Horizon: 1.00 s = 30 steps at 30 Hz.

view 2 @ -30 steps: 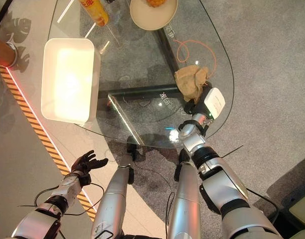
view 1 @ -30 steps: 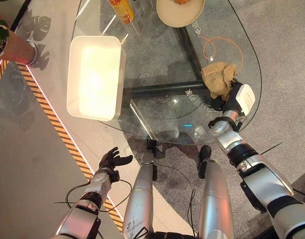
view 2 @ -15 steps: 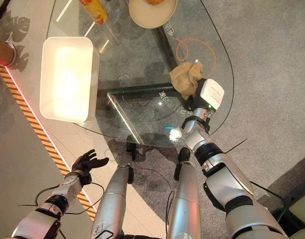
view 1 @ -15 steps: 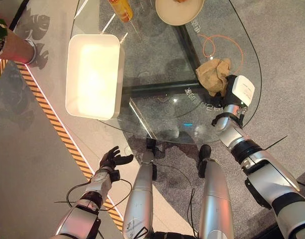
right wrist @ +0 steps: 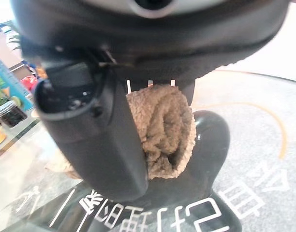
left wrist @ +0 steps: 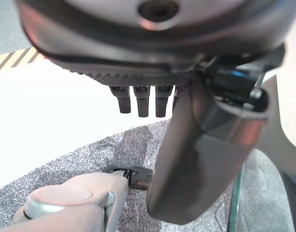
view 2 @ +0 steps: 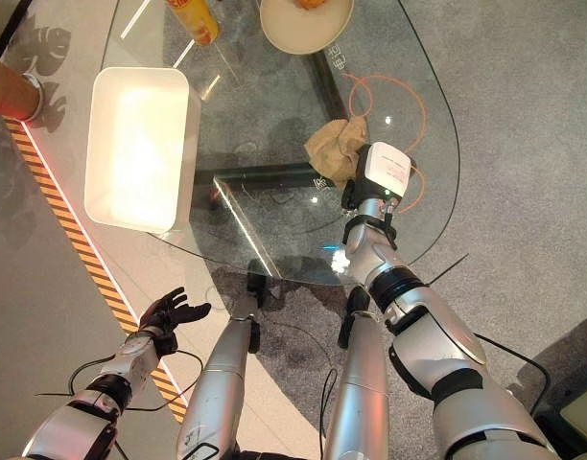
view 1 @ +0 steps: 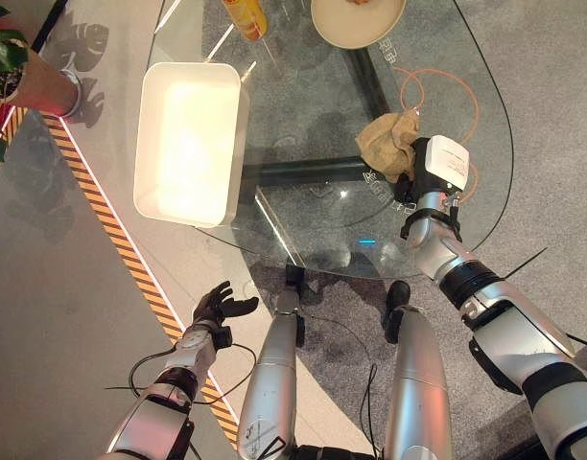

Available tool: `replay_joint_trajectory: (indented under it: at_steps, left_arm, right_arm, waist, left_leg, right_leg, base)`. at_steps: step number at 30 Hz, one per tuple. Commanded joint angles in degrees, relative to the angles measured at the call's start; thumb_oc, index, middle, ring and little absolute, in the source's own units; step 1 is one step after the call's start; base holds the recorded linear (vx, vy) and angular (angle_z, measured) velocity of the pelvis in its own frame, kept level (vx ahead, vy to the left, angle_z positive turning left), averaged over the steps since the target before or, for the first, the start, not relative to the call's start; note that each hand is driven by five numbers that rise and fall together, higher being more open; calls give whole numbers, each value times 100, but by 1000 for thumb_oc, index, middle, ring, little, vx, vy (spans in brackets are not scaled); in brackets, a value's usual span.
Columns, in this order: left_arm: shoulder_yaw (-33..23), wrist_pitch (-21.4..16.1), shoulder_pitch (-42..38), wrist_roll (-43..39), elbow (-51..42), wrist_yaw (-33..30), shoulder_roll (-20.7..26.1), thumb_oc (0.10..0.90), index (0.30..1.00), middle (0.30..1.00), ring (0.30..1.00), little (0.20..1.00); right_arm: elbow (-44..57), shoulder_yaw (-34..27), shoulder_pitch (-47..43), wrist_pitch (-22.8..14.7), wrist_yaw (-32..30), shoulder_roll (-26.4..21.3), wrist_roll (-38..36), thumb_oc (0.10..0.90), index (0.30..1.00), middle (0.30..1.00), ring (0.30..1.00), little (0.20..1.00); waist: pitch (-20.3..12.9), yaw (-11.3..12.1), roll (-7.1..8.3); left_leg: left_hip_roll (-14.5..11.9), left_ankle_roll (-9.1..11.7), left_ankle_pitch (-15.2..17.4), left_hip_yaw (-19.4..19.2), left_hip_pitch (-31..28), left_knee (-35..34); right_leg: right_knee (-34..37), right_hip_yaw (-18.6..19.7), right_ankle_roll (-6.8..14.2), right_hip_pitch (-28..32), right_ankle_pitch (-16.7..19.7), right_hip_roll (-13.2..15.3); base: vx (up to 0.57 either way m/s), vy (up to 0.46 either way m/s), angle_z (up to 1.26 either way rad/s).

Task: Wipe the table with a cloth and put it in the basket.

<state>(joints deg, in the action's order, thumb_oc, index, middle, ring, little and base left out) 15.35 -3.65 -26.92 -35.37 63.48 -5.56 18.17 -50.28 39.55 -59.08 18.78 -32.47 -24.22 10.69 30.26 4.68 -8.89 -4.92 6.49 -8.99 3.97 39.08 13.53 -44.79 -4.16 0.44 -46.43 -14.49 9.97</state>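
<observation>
A crumpled tan cloth [view 1: 389, 142] is held above the right part of the glass table [view 1: 303, 125]. My right hand [view 1: 407, 184] is at the cloth's near edge. In the right wrist view the thumb [right wrist: 104, 145] and the fingers pinch a roll of the cloth [right wrist: 162, 128] well above the glass. A white rectangular basket [view 1: 239, 134] stands on the table's left side, well apart from the cloth. My left hand [view 1: 217, 307] is held higher than the table top, just off the table's near left edge, with its fingers [left wrist: 140, 101] spread and nothing in it.
At the table's far edge stand a yellow can [view 1: 246, 14] and a beige plate [view 1: 356, 24] with food. An orange cord [view 1: 437, 86] loops under the glass by the cloth. A potted plant [view 1: 25, 77] and striped floor tape [view 1: 130, 259] lie to the left.
My right hand has carried the cloth leftward above the glass, toward the table's middle. The left hand has stayed where it was.
</observation>
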Motion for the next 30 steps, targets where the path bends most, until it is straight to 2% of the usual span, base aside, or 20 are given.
replay_joint_trajectory:
  at_steps: [1,9,16,25,30]
  left_arm:
    - [220,-42,-74,-83,-15,-232,-71,800,900,900,900,900]
    - [219,33,-57,-59,-112,-253,-109,800,900,900,900,900]
    - [200,45,1,-50,-184,-265,-113,800,900,900,900,900]
    - [183,69,-8,-25,-192,-241,-130,800,900,900,900,900]
    - [184,81,-46,-30,-166,-215,-99,800,900,900,900,900]
  right_arm:
    - [483,465,-782,-330,147,588,460,100,300,300,300,200]
    - [640,585,-880,-466,537,741,742,108,307,307,307,208]
    - [917,839,-804,-844,1187,834,868,141,335,335,335,241]
    - [1054,1013,-668,-1081,1732,1029,990,100,300,300,300,200]
    - [1040,1098,-594,-1080,1836,1072,1025,100,300,300,300,200]
  waist:
    - [-47,153,-265]
    - [-47,201,-298]
    - [-47,230,-310]
    - [-47,248,-312]
    - [-47,252,-305]
  left_leg:
    - [725,-574,696,-428,24,738]
    - [749,-561,679,-404,9,731]
    - [770,-562,659,-388,17,713]
    - [784,-565,644,-379,3,714]
    - [781,-562,636,-383,31,727]
  right_leg:
    - [1481,-269,-85,333,977,-41]
    - [1457,-275,-72,330,985,-7]
    - [1447,-283,-74,304,980,-2]
    - [1410,-281,-66,289,983,18]
    - [1406,-282,-59,272,996,22]
  base:
    - [0,0,0]
    - [0,0,0]
    - [4,8,4]
    - [5,4,3]
    - [1,-2,4]
